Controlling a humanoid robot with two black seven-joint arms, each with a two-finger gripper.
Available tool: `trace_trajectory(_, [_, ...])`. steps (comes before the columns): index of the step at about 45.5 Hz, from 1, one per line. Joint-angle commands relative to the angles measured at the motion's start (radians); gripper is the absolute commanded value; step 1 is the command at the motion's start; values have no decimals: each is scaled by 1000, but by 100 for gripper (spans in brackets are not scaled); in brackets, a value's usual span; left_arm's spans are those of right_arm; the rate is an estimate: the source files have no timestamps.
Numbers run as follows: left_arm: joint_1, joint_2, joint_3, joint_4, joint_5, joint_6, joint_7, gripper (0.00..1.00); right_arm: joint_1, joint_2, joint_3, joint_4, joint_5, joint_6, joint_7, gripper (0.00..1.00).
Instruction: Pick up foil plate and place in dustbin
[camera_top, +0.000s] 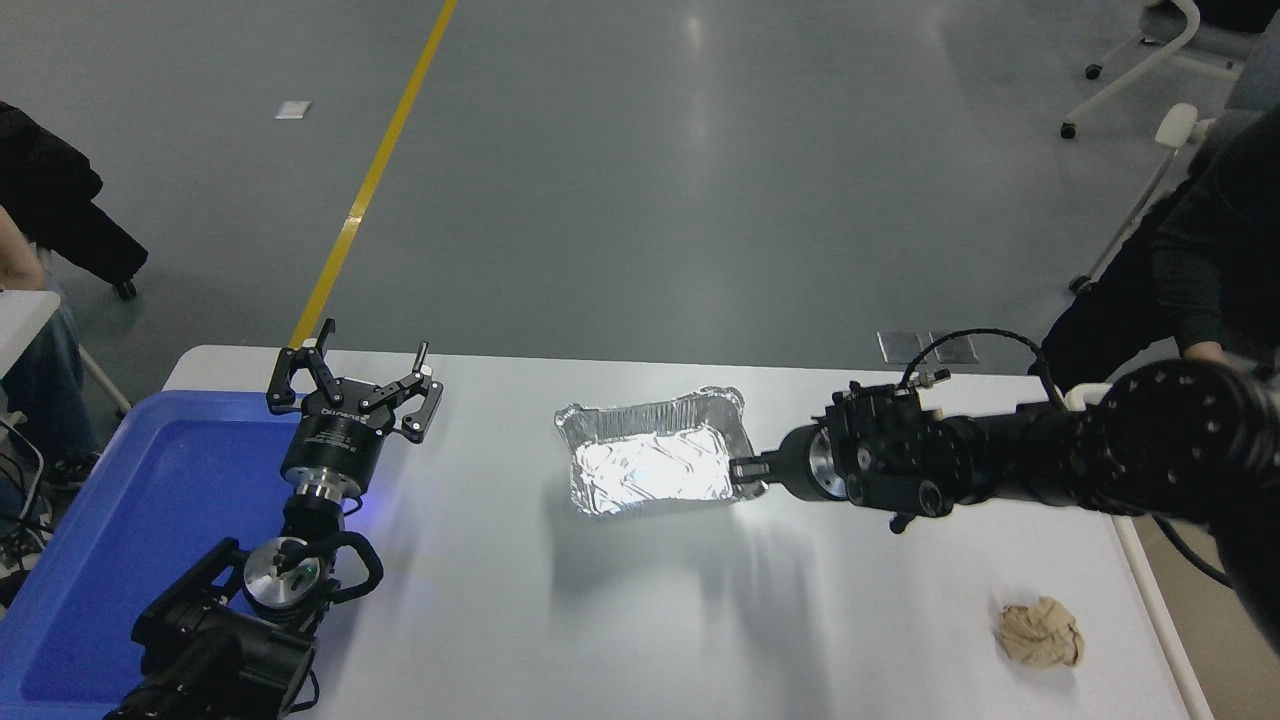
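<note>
The foil plate (648, 458) is a shiny silver tray with ribbed walls. It hangs tilted above the white table (560, 620), with its shadow on the table below it. My right gripper (746, 470) is shut on the plate's right rim and holds it in the air. The dustbin (1158, 615) is at the right edge. Only a strip of its cream rim and some of its inside show past my right arm. My left gripper (350, 385) is open and parked at the lower left, by the blue tray.
A shallow blue tray (130, 500) lies at the table's left end. A crumpled tan paper ball (1040, 632) lies at the front right, near the dustbin. A person in dark sleeves (1200, 260) sits at the far right, another at the left edge.
</note>
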Motion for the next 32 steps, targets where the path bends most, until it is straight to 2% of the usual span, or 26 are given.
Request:
trace_trajectory(1, [0, 0, 0, 0, 0, 0, 0, 99, 298, -207, 1, 202, 3, 142, -11, 0])
trace_trajectory(10, [0, 0, 0, 0, 0, 0, 0, 99, 487, -356, 1, 264, 0, 300, -68, 0])
trace_trajectory(23, [0, 0, 0, 0, 1, 0, 0, 99, 614, -465, -1, 266, 0, 398, -175, 0])
trace_trajectory(32, [0, 0, 0, 0, 1, -2, 0, 99, 628, -565, -24, 249, 0, 397, -188, 0])
